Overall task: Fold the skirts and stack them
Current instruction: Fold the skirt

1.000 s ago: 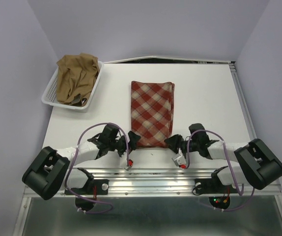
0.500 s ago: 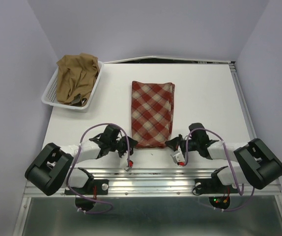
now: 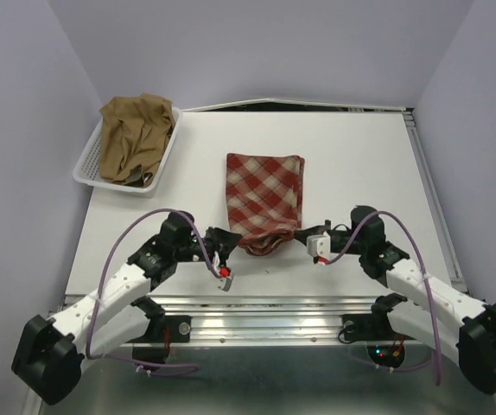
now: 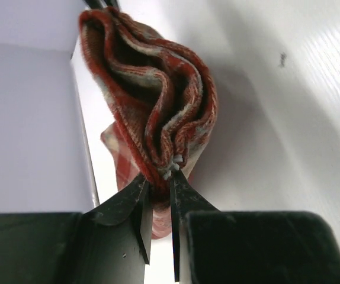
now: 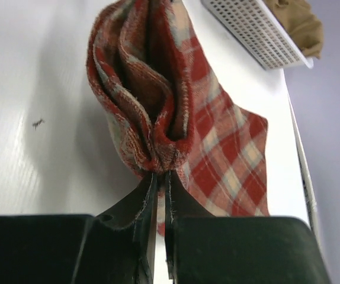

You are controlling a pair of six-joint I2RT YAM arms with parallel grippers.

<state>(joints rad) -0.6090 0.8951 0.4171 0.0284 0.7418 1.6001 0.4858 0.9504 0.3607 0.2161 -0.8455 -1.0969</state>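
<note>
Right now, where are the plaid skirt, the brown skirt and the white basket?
plaid skirt point(image 3: 263, 186): top view, middle of its flat part.
brown skirt point(image 3: 136, 134): top view, middle of the crumpled cloth.
white basket point(image 3: 114, 186): top view, on its near rim.
</note>
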